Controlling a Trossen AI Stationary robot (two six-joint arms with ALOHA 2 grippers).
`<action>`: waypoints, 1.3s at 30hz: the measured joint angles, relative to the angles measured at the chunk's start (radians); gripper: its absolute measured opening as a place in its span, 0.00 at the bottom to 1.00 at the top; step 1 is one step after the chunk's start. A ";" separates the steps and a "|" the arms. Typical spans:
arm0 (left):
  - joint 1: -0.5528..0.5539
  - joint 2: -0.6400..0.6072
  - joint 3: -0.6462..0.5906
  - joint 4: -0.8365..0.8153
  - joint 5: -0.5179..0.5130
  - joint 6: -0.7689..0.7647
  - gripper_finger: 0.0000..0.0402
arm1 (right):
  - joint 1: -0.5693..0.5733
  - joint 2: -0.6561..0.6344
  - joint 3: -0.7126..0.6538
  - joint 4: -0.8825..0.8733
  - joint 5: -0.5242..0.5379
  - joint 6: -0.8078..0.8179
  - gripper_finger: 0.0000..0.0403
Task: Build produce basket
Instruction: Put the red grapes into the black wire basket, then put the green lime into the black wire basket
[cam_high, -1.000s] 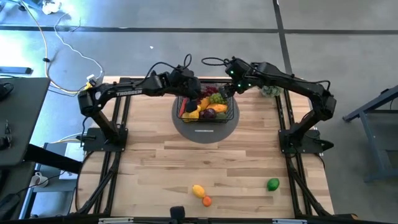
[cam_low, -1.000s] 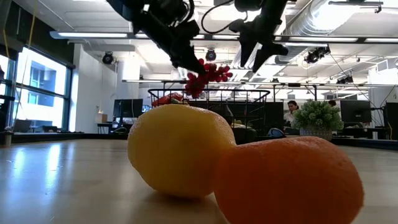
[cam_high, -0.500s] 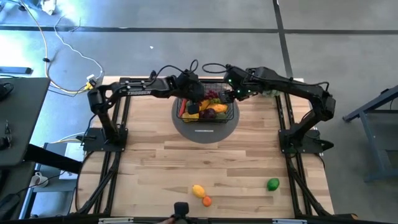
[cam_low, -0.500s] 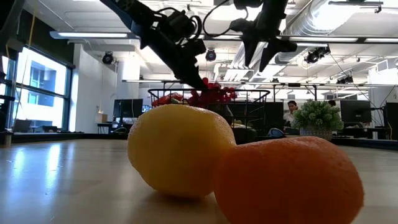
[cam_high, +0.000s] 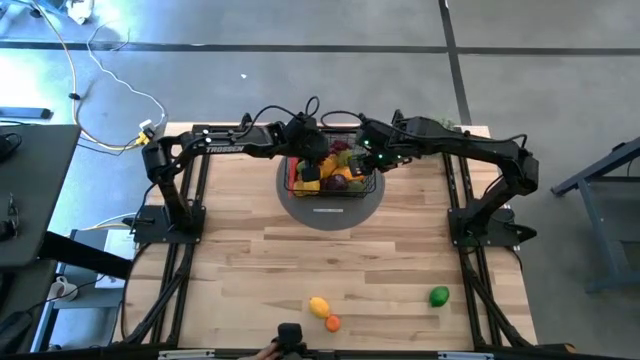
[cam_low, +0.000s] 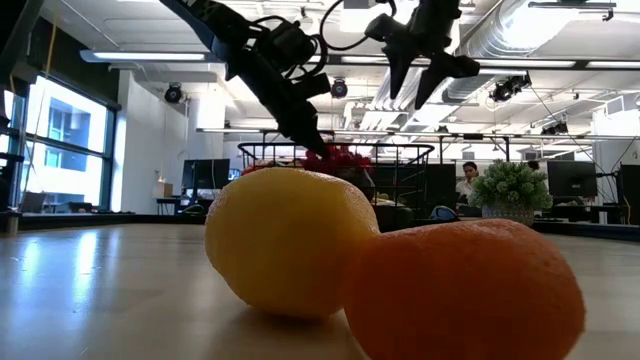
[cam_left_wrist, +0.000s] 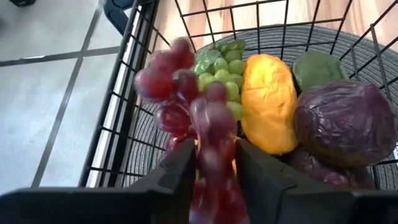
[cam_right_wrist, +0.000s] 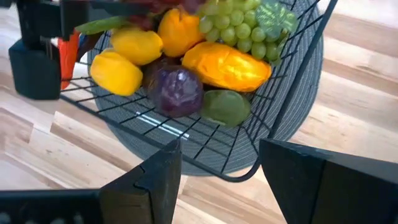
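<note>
1. Your left end effector (cam_left_wrist: 214, 165) now sits at about rim height, over the middle of the basket's far side. One second ago it hung above the rim with the red grapes (cam_left_wrist: 193, 106) dangling clear in the low view; now the bunch has dropped to rim level (cam_low: 335, 157).
2. Left fingers (cam_left_wrist: 177, 171): the grapes lie between them. The jaws appear to have begun parting, but you cannot tell from the wrist view whether they are clamped on the bunch or already loose.
3. Your right end effector (cam_right_wrist: 217, 165) has moved toward the table's front and now hovers over the basket's right half (cam_high: 375, 155). Its fingers stand apart, nothing between them, the same gap as before.
4. Basket contents, right wrist view: green grapes (cam_right_wrist: 233, 25), orange mango (cam_right_wrist: 227, 65), purple plum (cam_right_wrist: 176, 91), a dull green fruit (cam_right_wrist: 225, 107), two lemons (cam_right_wrist: 115, 71), one orange fruit (cam_right_wrist: 179, 31), red chili (cam_right_wrist: 68, 53).
5. The basket rests on the round grey mat (cam_high: 330, 208) on the table (cam_high: 250, 270), position unchanged.
6. Still outside the basket, near the table's front edge, unmoved: a yellow lemon (cam_high: 319, 306) touching a small orange fruit (cam_high: 333, 322), and a lime (cam_high: 439, 296) well apart to the right.
</note>
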 joint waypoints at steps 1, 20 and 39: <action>0.000 0.000 0.000 0.001 0.000 0.000 0.27 | 0.005 0.000 0.000 0.000 0.000 0.002 0.49; 0.000 -0.050 0.000 -0.046 -0.160 -0.008 0.42 | 0.142 0.000 0.000 -0.041 0.043 0.072 0.49; -0.091 -0.305 0.000 -0.237 -0.198 -0.088 0.42 | 0.401 0.000 -0.023 -0.144 0.042 0.238 0.49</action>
